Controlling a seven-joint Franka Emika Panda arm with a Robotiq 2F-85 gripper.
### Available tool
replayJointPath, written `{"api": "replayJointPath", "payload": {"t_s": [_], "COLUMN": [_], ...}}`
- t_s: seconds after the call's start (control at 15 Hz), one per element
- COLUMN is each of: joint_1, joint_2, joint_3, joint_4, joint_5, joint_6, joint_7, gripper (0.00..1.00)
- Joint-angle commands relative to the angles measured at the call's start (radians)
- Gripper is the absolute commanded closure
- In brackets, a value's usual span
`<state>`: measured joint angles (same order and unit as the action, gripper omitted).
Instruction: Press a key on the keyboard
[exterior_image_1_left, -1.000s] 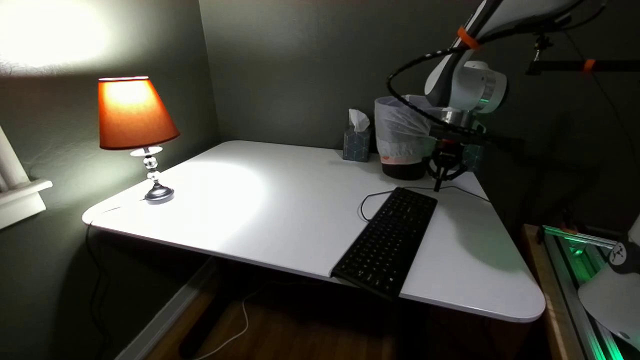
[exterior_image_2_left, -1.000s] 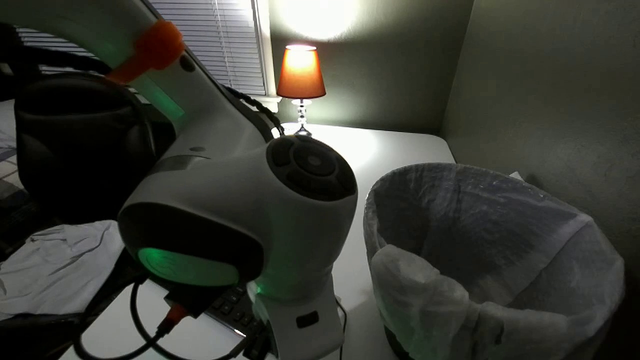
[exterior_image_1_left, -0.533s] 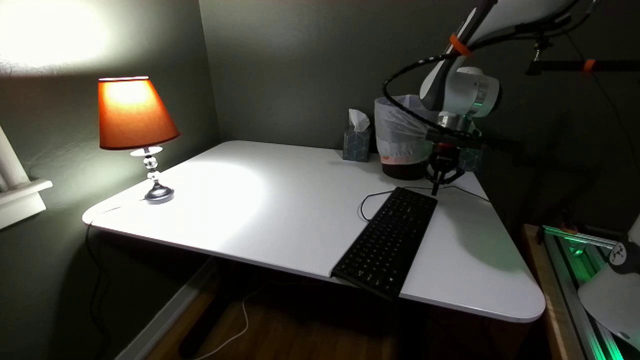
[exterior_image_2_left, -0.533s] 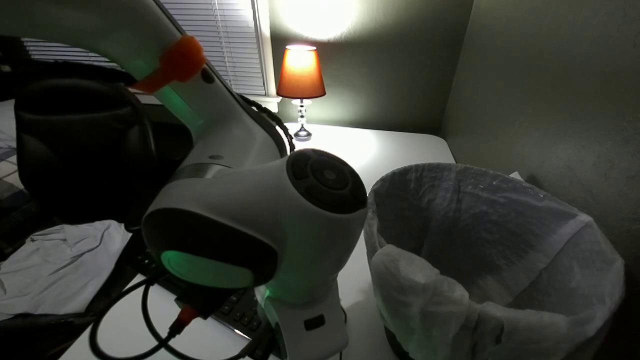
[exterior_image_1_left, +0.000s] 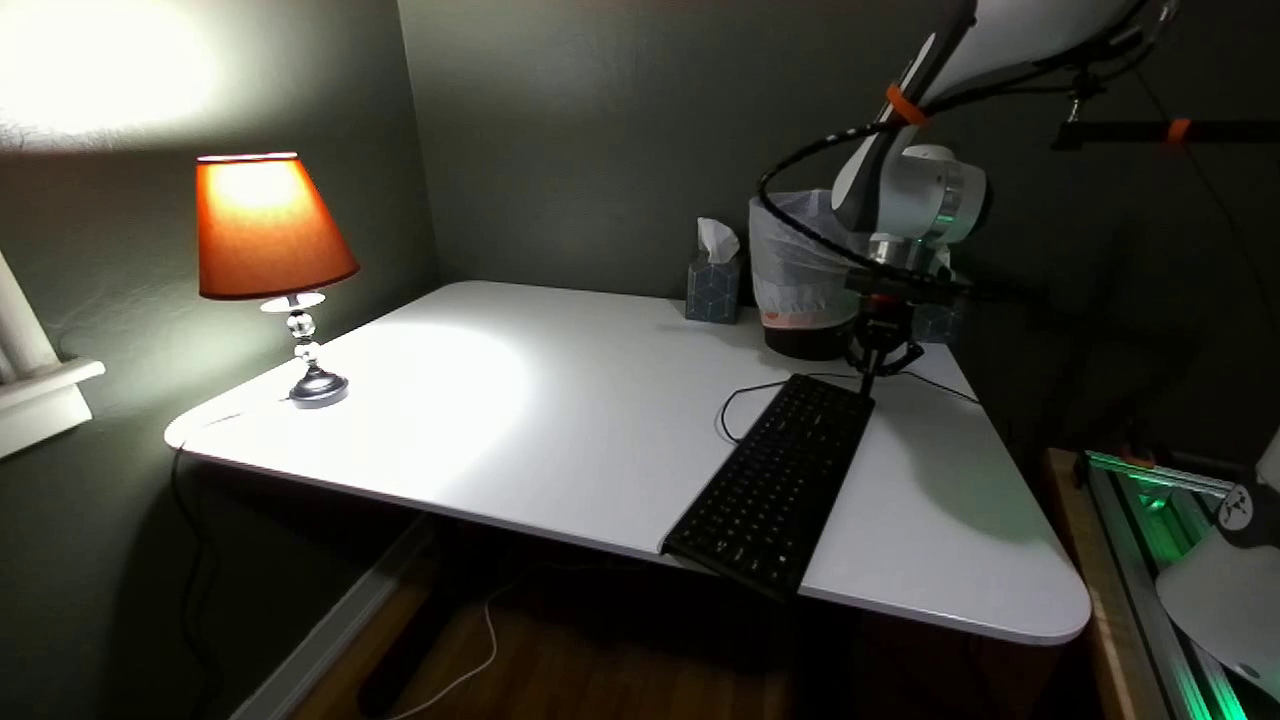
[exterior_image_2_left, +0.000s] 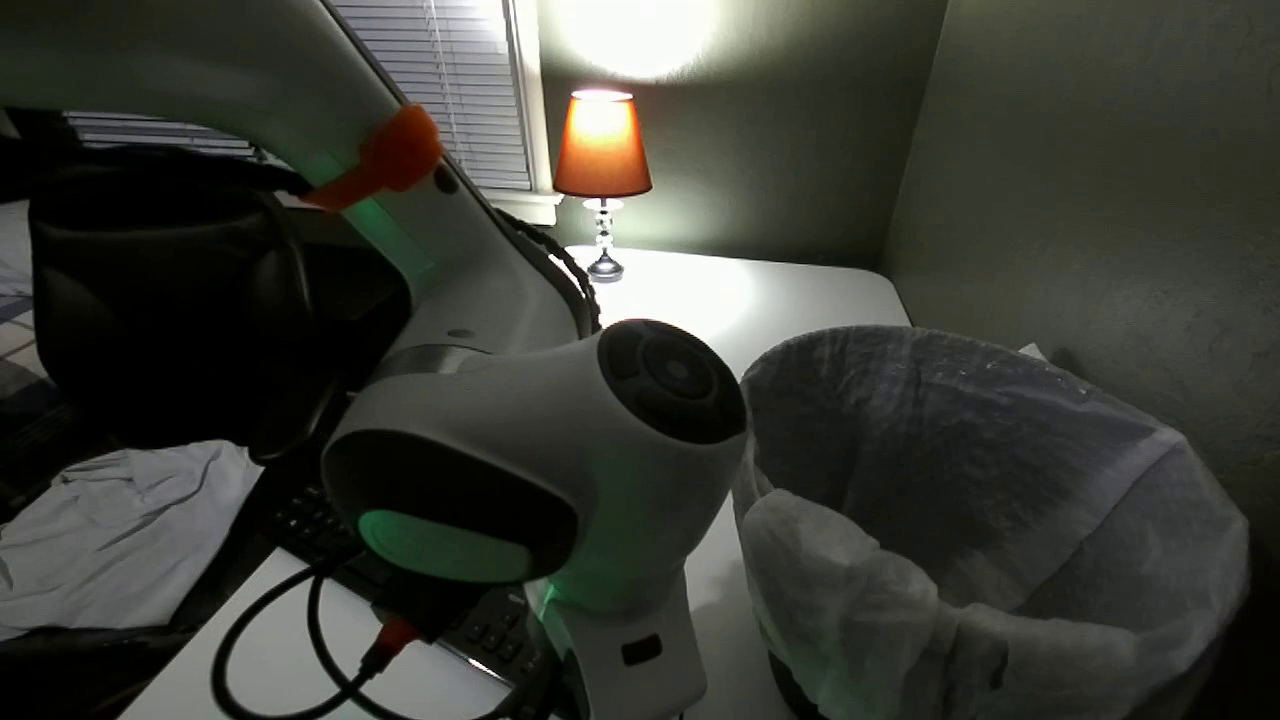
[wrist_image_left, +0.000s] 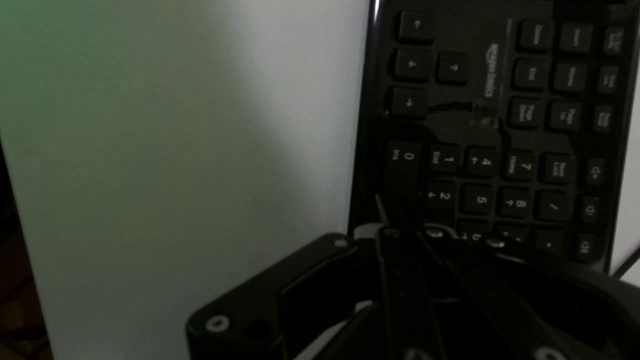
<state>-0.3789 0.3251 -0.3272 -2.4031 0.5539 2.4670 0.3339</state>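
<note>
The black keyboard (exterior_image_1_left: 780, 480) lies on the white table, its near end reaching over the table's edge. A thin black cable (exterior_image_1_left: 726, 412) runs by its far end. The keyboard partly shows in an exterior view behind the arm (exterior_image_2_left: 490, 632) and, with its number pad, in the wrist view (wrist_image_left: 452, 68). My gripper (exterior_image_1_left: 867, 390) points down at the keyboard's far end, by its long edge. In the wrist view the gripper's (wrist_image_left: 391, 202) fingertips are together with nothing seen between them, over or at the 0 key (wrist_image_left: 404, 157). Contact cannot be told.
A white-lined bin (exterior_image_1_left: 800, 260) stands close behind the gripper, large in an exterior view (exterior_image_2_left: 980, 500). A tissue box (exterior_image_1_left: 712, 285) stands beside it. A lit orange lamp (exterior_image_1_left: 265, 230) stands at the table's far side. A black chair (exterior_image_2_left: 170, 300) shows near the arm.
The arm has moved down and a little towards the keyboard. The fingertips have come down at the keyboard's far end. The keyboard has not moved.
</note>
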Motion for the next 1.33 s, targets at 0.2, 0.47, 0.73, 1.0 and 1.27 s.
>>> {"api": "replayJointPath", "payload": {"t_s": [0.2,0.47,0.73,1.0,1.27], "joint_1": [-0.028,-0.031,-0.032,-0.035,-0.036], "joint_2": [0.048,0.064,0.077,0.089,0.095], "joint_3": [0.028,0.035,0.034,0.032,0.029], "joint_4": [0.051,0.065,0.076,0.090,0.098], "joint_5": [0.049,0.058,0.056,0.053,0.049], "joint_6": [-0.033,-0.037,-0.047,-0.074,-0.084], "joint_7": [-0.039,-0.042,-0.037,-0.030,-0.028], "gripper": [1.00,1.00,1.00,1.00,1.00]}}
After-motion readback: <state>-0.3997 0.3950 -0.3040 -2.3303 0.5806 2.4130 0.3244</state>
